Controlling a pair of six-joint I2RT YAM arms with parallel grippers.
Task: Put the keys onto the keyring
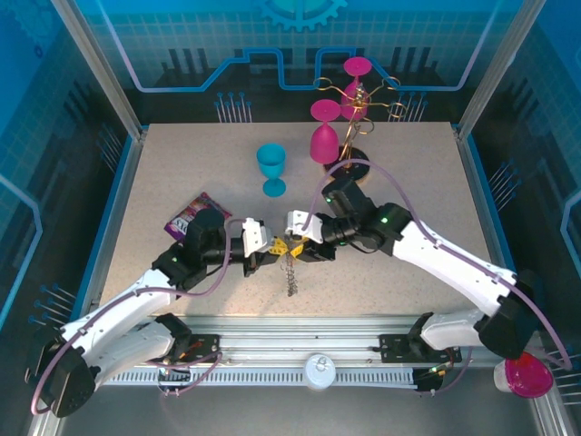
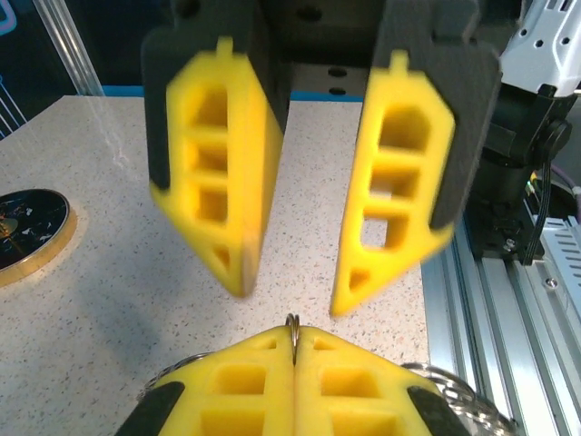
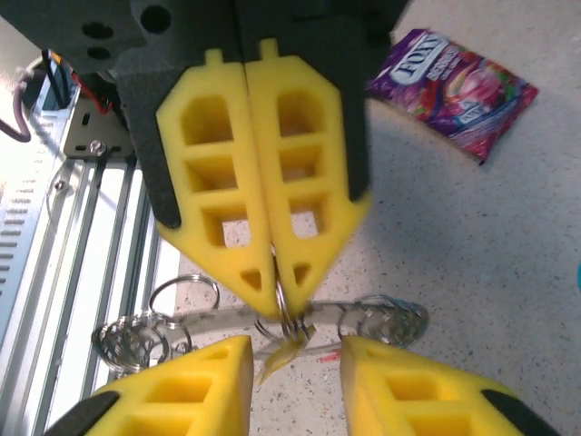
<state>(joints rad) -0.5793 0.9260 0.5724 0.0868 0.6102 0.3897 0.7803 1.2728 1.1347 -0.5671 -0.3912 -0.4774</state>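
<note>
The setting is identified as a robotics laboratory test cell. The work area is enclosed by aluminium frame posts (image 1: 100, 68) and blue backdrop panels (image 1: 54, 136), on which circuit traces and a gear emblem (image 1: 300, 11) are printed. A speckled surface (image 1: 182, 173) is bordered at the near edge by a slotted aluminium rail (image 1: 272, 338), to which the left arm (image 1: 127, 309) and the right arm (image 1: 445, 259) are bolted. Purple cables (image 1: 363, 168) are routed along both arms. The left tool (image 2: 293, 345) and the right tool (image 2: 295, 291) are fitted with yellow lattice fingers (image 2: 259, 182).
</note>
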